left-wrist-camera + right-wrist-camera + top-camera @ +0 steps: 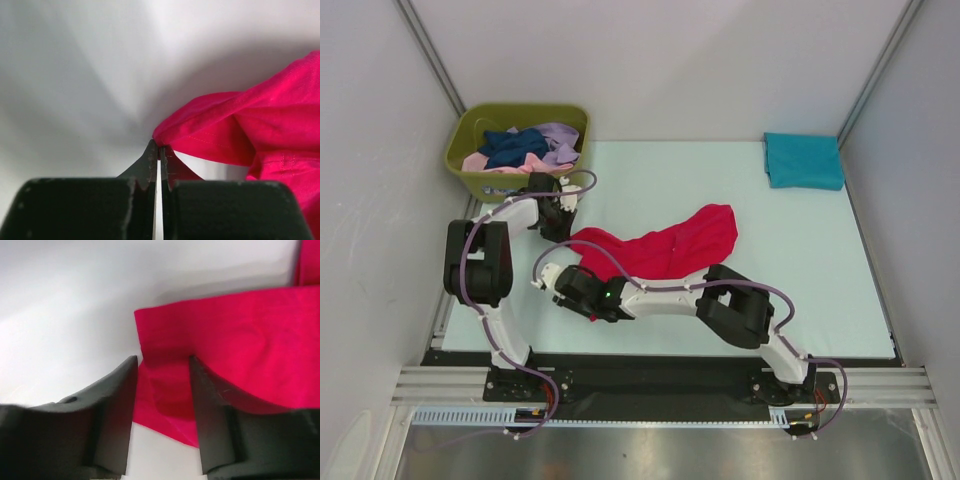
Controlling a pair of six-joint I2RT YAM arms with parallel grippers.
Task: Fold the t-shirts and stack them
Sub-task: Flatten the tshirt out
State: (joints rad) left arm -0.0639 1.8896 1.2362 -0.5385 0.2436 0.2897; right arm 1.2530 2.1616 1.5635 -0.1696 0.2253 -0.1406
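A bright red t-shirt lies crumpled in the middle of the pale table. My left gripper is shut on the shirt's left edge; the jaws are pinched tight on a fold of red cloth. My right gripper is open at the shirt's near left corner, its fingers astride a corner of red cloth. A folded teal t-shirt lies at the far right corner. Navy, pink and lavender tees fill the bin.
An olive-green plastic bin stands at the far left, just behind my left gripper. White walls enclose the table on three sides. The table mat shows bare to the right of the red shirt.
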